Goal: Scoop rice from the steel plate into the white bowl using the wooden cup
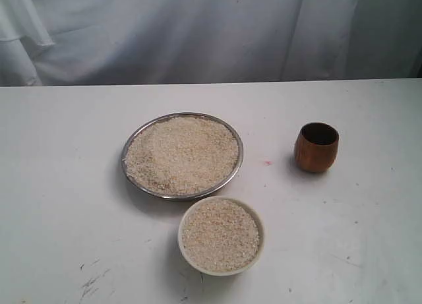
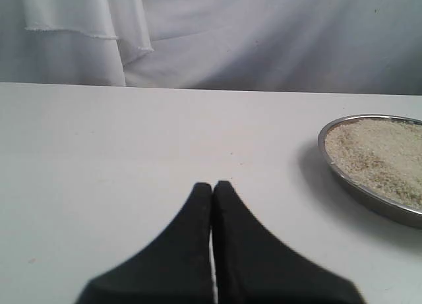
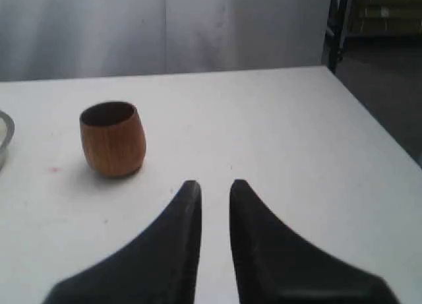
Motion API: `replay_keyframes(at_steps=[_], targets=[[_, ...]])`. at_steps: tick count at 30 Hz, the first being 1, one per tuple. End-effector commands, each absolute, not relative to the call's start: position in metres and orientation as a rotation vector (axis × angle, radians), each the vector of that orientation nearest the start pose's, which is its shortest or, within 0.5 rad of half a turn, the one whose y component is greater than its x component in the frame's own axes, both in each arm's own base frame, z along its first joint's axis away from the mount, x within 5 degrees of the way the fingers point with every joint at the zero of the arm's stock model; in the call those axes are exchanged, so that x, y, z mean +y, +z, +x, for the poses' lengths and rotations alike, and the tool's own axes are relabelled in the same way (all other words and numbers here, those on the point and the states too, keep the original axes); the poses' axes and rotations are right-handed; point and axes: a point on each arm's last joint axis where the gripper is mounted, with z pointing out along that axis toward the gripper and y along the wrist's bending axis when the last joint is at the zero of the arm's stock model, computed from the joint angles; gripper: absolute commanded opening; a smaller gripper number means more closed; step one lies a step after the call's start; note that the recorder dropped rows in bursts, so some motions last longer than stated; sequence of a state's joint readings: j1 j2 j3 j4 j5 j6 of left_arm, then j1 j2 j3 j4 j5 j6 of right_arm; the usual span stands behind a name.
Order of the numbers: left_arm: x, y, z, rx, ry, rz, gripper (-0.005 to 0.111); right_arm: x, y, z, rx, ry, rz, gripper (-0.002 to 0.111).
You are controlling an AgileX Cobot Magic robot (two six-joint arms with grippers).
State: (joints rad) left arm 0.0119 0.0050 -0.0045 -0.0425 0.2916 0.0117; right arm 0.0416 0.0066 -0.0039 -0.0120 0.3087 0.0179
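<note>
The steel plate (image 1: 130,144) lies mid-table, heaped with rice (image 1: 182,153). Just in front of it the white bowl (image 1: 258,219) is also filled with rice. The wooden cup (image 1: 316,147) stands upright and empty to the right of the plate. Neither gripper shows in the exterior view. My left gripper (image 2: 213,184) is shut with nothing in it, hovering over bare table with the steel plate (image 2: 330,160) off to one side. My right gripper (image 3: 215,183) is slightly open and empty; the wooden cup (image 3: 113,140) stands apart from it, beyond one fingertip.
White cloth hangs behind the table. In the right wrist view the table's side edge (image 3: 369,116) drops off to a dark floor, with a metal frame leg (image 3: 339,24) beyond. A small red speck (image 1: 268,163) marks the table between plate and cup.
</note>
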Motion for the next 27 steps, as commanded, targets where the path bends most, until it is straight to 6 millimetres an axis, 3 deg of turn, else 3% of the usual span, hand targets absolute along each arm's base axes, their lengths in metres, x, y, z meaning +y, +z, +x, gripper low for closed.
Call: replay_keyframes(at_steps=[1,6,23,27], targets=[[-0.001,0.187,0.055,1.768,-0.027,-0.03,0.0,0.002,0.207,0.056,1.554,0.029,-0.032,0.016],[-0.001,0.187,0.055,1.768,-0.027,-0.03,0.0,0.002,0.228,0.054,1.318,0.034,-0.03,0.016],[-0.001,0.187,0.055,1.768,-0.027,-0.03,0.0,0.001,0.26,0.039,0.954,0.09,0.016,0.016],[-0.001,0.187,0.055,1.768,-0.027,-0.03,0.0,-0.003,0.285,0.038,0.923,0.092,0.064,0.016]])
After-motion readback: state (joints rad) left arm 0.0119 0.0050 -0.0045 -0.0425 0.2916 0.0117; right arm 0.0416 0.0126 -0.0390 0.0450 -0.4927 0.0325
